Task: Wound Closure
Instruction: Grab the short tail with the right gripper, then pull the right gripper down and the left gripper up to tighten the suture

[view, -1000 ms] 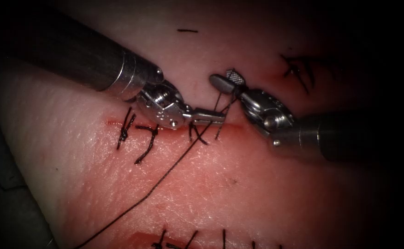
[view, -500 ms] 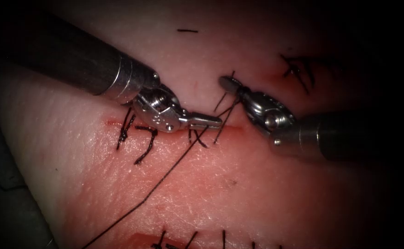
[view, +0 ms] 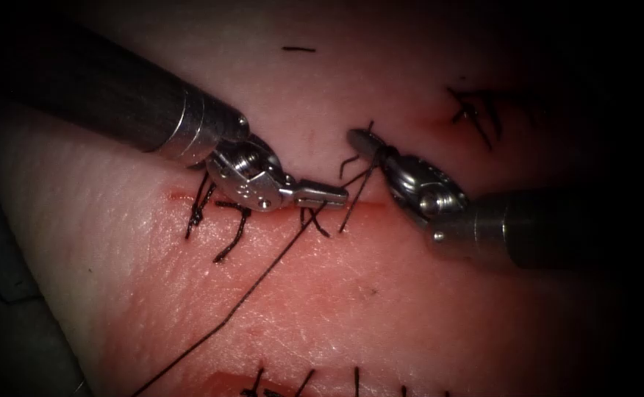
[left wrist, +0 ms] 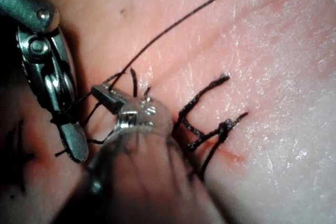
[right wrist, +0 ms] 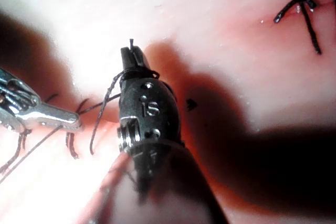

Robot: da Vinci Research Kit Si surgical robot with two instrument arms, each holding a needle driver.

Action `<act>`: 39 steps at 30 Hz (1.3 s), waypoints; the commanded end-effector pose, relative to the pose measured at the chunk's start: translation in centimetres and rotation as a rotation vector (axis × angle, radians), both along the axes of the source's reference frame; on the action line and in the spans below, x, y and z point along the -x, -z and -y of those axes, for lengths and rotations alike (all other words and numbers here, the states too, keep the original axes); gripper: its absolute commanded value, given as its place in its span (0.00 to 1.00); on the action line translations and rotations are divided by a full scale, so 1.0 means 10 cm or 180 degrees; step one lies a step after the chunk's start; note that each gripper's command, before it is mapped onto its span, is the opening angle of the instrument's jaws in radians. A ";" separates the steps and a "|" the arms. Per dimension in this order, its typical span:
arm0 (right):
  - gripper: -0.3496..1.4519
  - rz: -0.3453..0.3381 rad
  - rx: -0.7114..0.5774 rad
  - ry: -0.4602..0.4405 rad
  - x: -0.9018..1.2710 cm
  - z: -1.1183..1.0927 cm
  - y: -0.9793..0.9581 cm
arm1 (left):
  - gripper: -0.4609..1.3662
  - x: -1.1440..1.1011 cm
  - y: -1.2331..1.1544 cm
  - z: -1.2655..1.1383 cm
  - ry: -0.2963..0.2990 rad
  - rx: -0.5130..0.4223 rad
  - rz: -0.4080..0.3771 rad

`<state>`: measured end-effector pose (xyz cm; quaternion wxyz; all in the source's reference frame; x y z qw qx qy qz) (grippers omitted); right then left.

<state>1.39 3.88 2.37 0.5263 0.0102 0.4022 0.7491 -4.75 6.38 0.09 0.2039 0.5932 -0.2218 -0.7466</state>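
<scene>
Two tools: the left tool (view: 322, 195) and the right tool (view: 362, 142). One long thread (view: 248, 294) across the lower left. Three tied stitches (view: 219, 217) along one cut (view: 366, 207).

The pale pink, finely creased pork-belly tissue (view: 322, 294) turned deeper salmon-red beside the thin red line of the cut (view: 182, 196). A long black thread (view: 248, 294) crossed it as a fine dark diagonal, and short black knotted stitches (view: 234, 220) stood out against the pink. The left gripper (view: 322, 195) was bright polished silver on a dark grey shaft with a lighter steel collar. The right gripper (view: 366, 143) was duller grey-silver with black thread around it. A wet red patch of fluid (view: 226, 382) marked the tissue's near edge.
</scene>
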 end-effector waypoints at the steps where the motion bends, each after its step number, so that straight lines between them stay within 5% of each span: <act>1: 0.00 -0.0033 0.0011 -0.0021 -0.001 0.000 0.003 | 0.06 0.001 -0.001 0.000 -0.0006 -0.0006 -0.0016; 28: 0.00 -0.0047 0.0188 0.0301 -0.024 0.043 0.031 | 0.06 -0.010 0.011 -0.010 -0.0011 -0.0079 -0.0045; 39: 0.00 -0.0055 0.0205 0.0368 -0.027 0.060 0.043 | 0.06 -0.020 0.013 -0.057 0.0018 -0.0191 -0.0063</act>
